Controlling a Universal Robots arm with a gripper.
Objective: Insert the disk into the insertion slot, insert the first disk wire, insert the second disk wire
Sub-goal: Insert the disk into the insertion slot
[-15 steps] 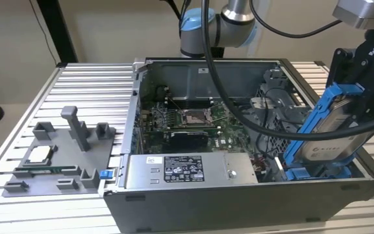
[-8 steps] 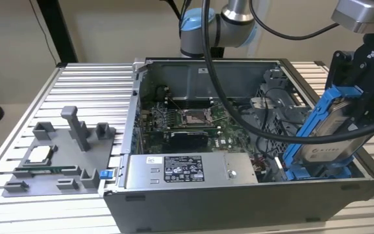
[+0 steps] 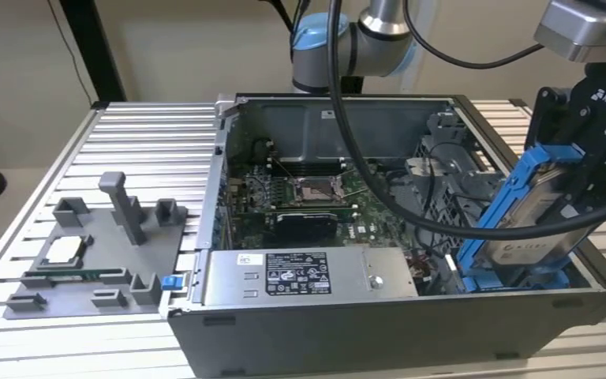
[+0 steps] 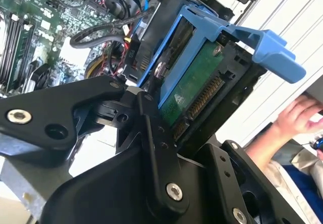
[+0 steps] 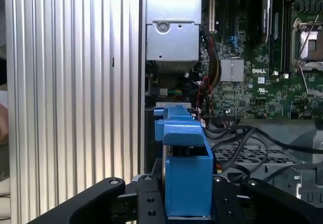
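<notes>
- One disk (image 3: 535, 230), one gripper (image 3: 577, 178) and one insertion slot (image 3: 514, 278).
- The disk is silver-grey with a white label and sits in a blue carrier. It hangs tilted inside the open computer case (image 3: 387, 335), its lower end near the slot.
- The gripper's fingers clamp the disk's upper end.

Ribbed table (image 3: 145, 134) — computer case (image 3: 387, 339), seemingly plastic tray (image 3: 103, 272)
</notes>
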